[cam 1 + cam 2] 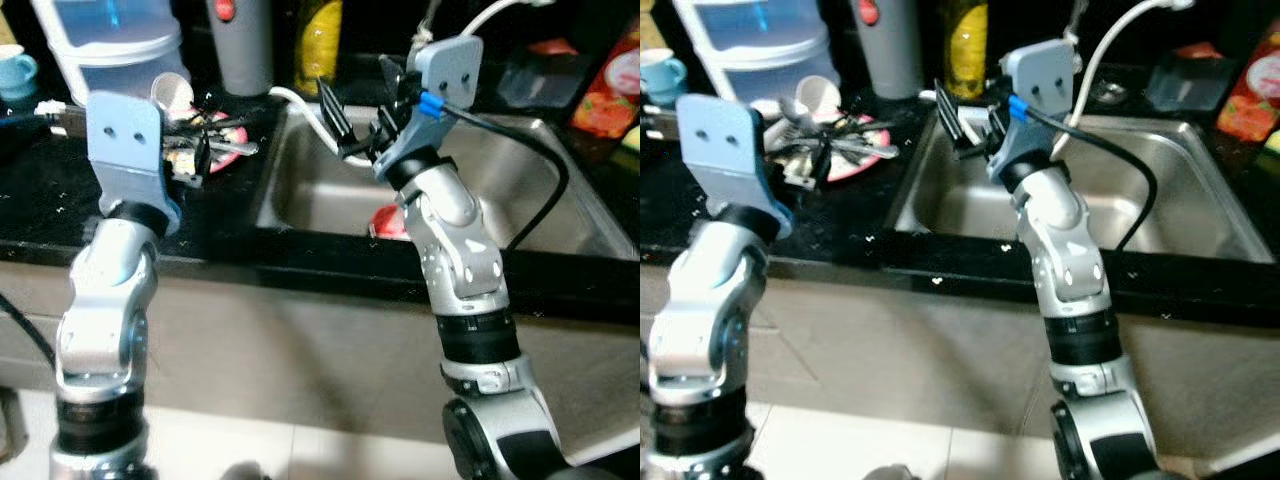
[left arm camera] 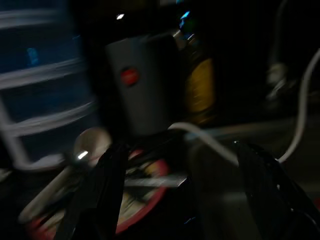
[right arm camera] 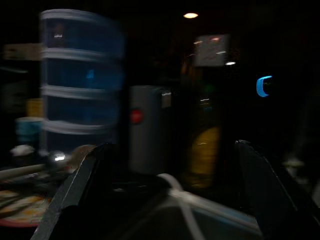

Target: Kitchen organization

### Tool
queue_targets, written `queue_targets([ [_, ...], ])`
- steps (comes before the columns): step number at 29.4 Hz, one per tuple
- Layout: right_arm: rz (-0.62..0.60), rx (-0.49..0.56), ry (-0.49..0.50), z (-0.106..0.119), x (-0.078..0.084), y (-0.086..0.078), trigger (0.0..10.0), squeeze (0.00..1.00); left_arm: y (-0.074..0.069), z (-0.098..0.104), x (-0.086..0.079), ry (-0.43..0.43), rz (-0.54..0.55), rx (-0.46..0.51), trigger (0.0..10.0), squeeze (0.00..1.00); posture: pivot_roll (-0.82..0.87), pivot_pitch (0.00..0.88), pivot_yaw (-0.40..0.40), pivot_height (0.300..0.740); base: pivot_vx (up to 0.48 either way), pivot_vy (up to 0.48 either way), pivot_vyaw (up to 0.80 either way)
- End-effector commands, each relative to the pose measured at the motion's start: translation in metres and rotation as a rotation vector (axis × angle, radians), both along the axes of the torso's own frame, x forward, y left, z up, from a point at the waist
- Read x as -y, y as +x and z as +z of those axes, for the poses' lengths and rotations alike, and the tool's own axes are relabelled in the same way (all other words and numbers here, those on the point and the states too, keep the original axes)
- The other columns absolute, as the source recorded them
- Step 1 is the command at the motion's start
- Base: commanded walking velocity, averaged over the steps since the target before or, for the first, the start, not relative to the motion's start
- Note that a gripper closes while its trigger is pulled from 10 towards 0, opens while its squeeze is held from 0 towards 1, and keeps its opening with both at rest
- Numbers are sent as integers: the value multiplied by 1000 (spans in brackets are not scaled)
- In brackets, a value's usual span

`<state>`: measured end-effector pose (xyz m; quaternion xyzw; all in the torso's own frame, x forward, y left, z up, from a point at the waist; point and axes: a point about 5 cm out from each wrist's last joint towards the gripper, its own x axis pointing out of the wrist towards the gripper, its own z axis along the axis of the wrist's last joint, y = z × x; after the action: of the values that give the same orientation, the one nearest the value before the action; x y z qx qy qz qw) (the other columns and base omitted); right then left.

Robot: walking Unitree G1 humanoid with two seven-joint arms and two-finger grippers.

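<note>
A red plate (image 1: 228,148) heaped with spoons and other cutlery (image 1: 855,145) lies on the black counter (image 1: 60,200), left of the steel sink (image 1: 540,200). My left gripper (image 1: 196,156) is open, low over the plate's near side; in the left wrist view its fingers (image 2: 100,195) stand apart, the left one in front of the plate (image 2: 137,200), without holding anything. My right gripper (image 1: 360,112) is open and empty above the sink's back left corner. Its wrist view is dark, with the fingers (image 3: 75,195) spread wide. A red item (image 1: 392,222) lies in the sink, partly hidden by my right arm.
At the back of the counter stand a clear plastic drawer unit (image 1: 110,40), a grey canister with a red button (image 1: 240,40), a yellow bottle (image 1: 320,40) and a teal cup (image 1: 15,70). A white hose (image 1: 300,108) curves over the sink rim. Red packets (image 1: 610,90) sit back right.
</note>
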<state>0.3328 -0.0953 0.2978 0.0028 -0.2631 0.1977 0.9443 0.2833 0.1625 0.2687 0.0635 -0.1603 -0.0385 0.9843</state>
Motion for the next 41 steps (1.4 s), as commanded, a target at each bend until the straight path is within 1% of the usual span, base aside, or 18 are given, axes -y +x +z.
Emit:
queue_targets([
  [1, -3, -8, 1, -2, -1, 0, 10000, 0, 1, 0, -4, -16, 13, -11, 10000, 0, 110, 0, 24, 740, 0, 0, 0],
  [5, 0, -7, 1, -2, -2, 0, 10000, 0, 1, -2, -7, 0, 16, -34, 10000, 0, 112, 0, 22, 740, 0, 0, 0],
  [7, 2, -7, 1, -1, -2, 0, 10000, 0, 0, -4, -9, 26, 14, -53, 10000, 0, 112, 0, 23, 740, 0, 0, 0],
  [9, 4, -6, 1, -1, -2, 0, 10000, 0, -2, -11, -12, 72, -21, -134, 10000, 0, 114, 0, 24, 740, 0, 0, 0],
  [10, 4, -6, 1, -1, -2, 0, 10000, 0, -2, -11, -12, 72, -21, -134, 10000, 0, 114, 0, 24, 740, 0, 0, 0],
  [11, 4, -5, 0, -1, -3, 0, 10000, 0, -3, -16, -15, 90, -45, -194, 10000, 0, 115, 0, 25, 740, 0, 0, 0],
  [12, 4, -5, 0, -1, -3, 0, 10000, 0, -3, -16, -15, 90, -45, -194, 10000, 0, 115, 0, 25, 740, 0, 0, 0],
  [13, 5, -3, -2, -1, -3, -1, 10000, 0, -6, -19, -22, 123, -49, -242, 10000, 0, 115, 0, 27, 740, 0, 0, 0],
  [14, 5, -3, -2, -1, -3, -1, 10000, 0, -6, -19, -22, 123, -49, -242, 10000, 0, 115, 0, 27, 740, 0, 0, 0],
  [15, 5, -1, -4, -1, -3, -1, 10000, 0, -8, -20, -29, 145, -39, -273, 10000, 0, 115, 0, 27, 740, 0, 0, 0],
  [16, 5, 1, -5, 0, -3, -1, 10000, 0, -9, -16, -38, 170, -12, -261, 10000, 0, 115, 0, 27, 740, 0, 0, 0],
  [17, 5, 1, -5, 0, -3, -1, 10000, 0, -9, -16, -38, 170, -12, -261, 10000, 0, 115, 0, 27, 740, 0, 0, 0],
  [18, 5, 2, -5, -1, -3, -1, 10000, 0, -11, -6, -49, 173, 24, -232, 10000, 0, 121, 0, 30, 740, 0, 0, 0],
  [20, 5, 1, -5, -1, -3, -1, 10000, 0, -11, -3, -51, 169, 36, -220, 10000, 0, 121, 0, 30, 740, 0, 0, 0],
  [24, 11, -3, -4, -2, -5, -1, 10000, 0, -10, 1, -48, 123, 51, -191, 10000, 0, 129, 0, 27, 740, 0, 0, 0],
  [29, 16, -2, -3, -2, -6, -1, 10000, 0, -8, 0, -45, 83, 61, -197, 10000, 0, 128, 0, 27, 740, 0, 96, 0],
  [31, 17, -1, -4, -2, -7, -1, 10000, 0, -7, -1, -45, 68, 61, -207, 10000, 0, 123, 0, 28, 740, 0, 476, 0],
  [41, 17, 0, -7, -2, -7, -2, 10000, 0, -5, -1, -45, 62, 49, -218, 10000, 0, 120, 0, 30, 740, 0, 475, 0],
])
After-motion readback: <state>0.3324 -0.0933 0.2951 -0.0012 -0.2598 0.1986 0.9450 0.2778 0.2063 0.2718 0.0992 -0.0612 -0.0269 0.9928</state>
